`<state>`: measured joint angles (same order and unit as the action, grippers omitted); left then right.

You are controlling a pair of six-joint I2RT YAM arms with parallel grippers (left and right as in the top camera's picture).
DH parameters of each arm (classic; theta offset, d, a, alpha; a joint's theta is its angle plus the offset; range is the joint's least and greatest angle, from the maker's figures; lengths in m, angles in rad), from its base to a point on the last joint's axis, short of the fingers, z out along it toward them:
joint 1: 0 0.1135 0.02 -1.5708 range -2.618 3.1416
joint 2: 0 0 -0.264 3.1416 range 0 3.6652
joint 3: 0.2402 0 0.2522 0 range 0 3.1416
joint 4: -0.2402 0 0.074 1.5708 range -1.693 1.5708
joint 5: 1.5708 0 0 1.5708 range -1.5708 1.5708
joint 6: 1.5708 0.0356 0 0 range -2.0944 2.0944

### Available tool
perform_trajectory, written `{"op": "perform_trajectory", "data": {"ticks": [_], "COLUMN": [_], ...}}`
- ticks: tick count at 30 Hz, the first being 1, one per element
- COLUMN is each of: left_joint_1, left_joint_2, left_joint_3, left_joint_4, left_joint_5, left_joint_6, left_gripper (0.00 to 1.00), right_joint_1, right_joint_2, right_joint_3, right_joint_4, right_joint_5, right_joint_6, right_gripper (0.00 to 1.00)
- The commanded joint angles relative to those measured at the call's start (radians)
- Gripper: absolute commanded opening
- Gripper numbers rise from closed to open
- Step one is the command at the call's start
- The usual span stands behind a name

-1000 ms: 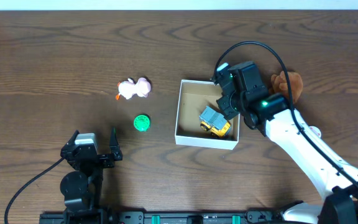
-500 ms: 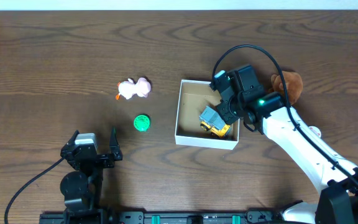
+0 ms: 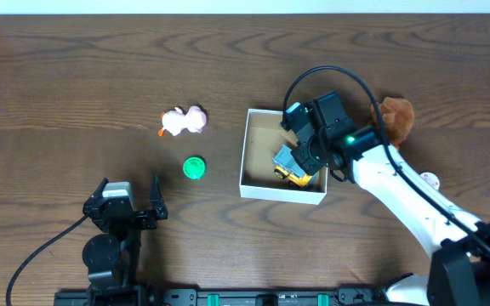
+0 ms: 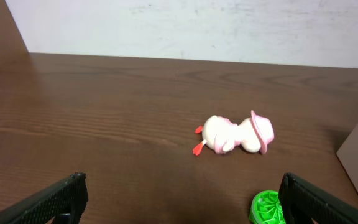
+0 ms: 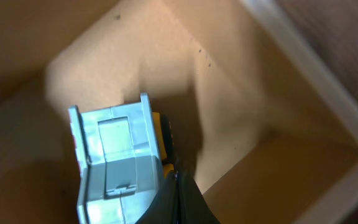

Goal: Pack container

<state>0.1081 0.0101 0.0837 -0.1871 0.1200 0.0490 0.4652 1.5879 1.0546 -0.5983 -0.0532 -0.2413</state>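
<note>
The container (image 3: 253,184) is a square shallow box with white walls and a brown floor, right of the table's middle. A grey and yellow toy truck (image 3: 291,165) lies inside it. My right gripper (image 3: 303,151) hangs over the box. In the right wrist view its fingers (image 5: 176,190) are pressed together, empty, right beside the truck (image 5: 114,155), with the box's wall (image 5: 241,118) behind. My left gripper (image 3: 128,192) is open and empty at the front left. A pink toy (image 4: 235,134) and a green disc (image 4: 267,208) lie ahead of it (image 4: 182,199).
The pink toy (image 3: 184,121) and green disc (image 3: 194,167) lie on the table left of the box. A brown plush toy (image 3: 395,117) sits to the right of the box, behind my right arm. A small white round thing (image 3: 430,179) lies near that arm.
My right gripper has moved a little lower over the box. The truck, the other toys and my left arm have not moved.
</note>
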Motion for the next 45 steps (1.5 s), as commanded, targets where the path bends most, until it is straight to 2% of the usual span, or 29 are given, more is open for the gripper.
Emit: {"op": "perform_trajectory", "data": {"ticks": [1, 12, 18, 30, 45], "left_joint_1": [-0.004, -0.004, -0.004, -0.004, -0.004], "left_joint_2": [-0.006, -0.006, -0.006, -0.006, -0.006], "left_joint_3": [-0.014, -0.014, -0.014, -0.014, -0.014], "left_joint_4": [-0.035, -0.035, -0.035, -0.035, -0.035], "left_joint_5": [-0.001, -0.001, -0.001, -0.001, -0.001], "left_joint_6": [-0.005, -0.005, -0.005, -0.005, -0.005], "left_gripper": [0.98, 0.98, 0.98, 0.98, 0.98], "right_joint_1": [0.021, 0.021, 0.021, 0.021, 0.021], "right_joint_2": [0.046, 0.119, 0.117, 0.117, 0.117], "right_joint_3": [0.009, 0.009, 0.010, 0.012, 0.025], "right_joint_4": [0.005, 0.023, 0.026, 0.045, 0.021], "right_joint_5": [-0.007, -0.001, -0.018, -0.144, -0.199], "right_joint_6": [-0.037, -0.039, -0.089, -0.121, -0.172], "right_gripper": [0.01, 0.01, 0.01, 0.01, 0.01]}}
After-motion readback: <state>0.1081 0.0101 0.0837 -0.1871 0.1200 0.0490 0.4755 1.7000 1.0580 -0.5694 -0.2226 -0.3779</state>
